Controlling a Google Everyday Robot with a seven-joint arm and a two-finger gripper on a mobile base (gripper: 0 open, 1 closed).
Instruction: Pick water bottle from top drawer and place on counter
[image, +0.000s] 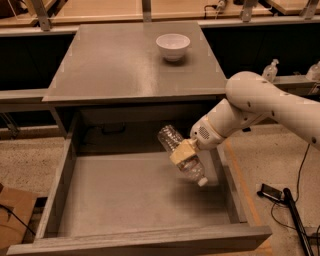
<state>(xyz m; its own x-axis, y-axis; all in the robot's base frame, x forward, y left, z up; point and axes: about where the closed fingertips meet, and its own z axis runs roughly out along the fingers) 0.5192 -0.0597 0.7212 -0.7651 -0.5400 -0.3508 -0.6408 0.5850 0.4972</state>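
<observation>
The water bottle (176, 146) is clear and crinkled, with a white cap pointing down to the right. It hangs tilted in the air above the right part of the open top drawer (125, 192). My gripper (182, 152) is shut on the water bottle round its middle, its tan fingers (181, 150) covering the label. The white arm reaches in from the right. The grey counter (115, 62) lies behind and above the drawer, just beyond the bottle.
A white bowl (173, 46) stands on the counter at its back right. A pump-top dispenser bottle (270, 70) stands on a shelf at the right. Cables and a dark device (272, 192) lie on the floor at the right. A cardboard box (12, 220) sits at the lower left.
</observation>
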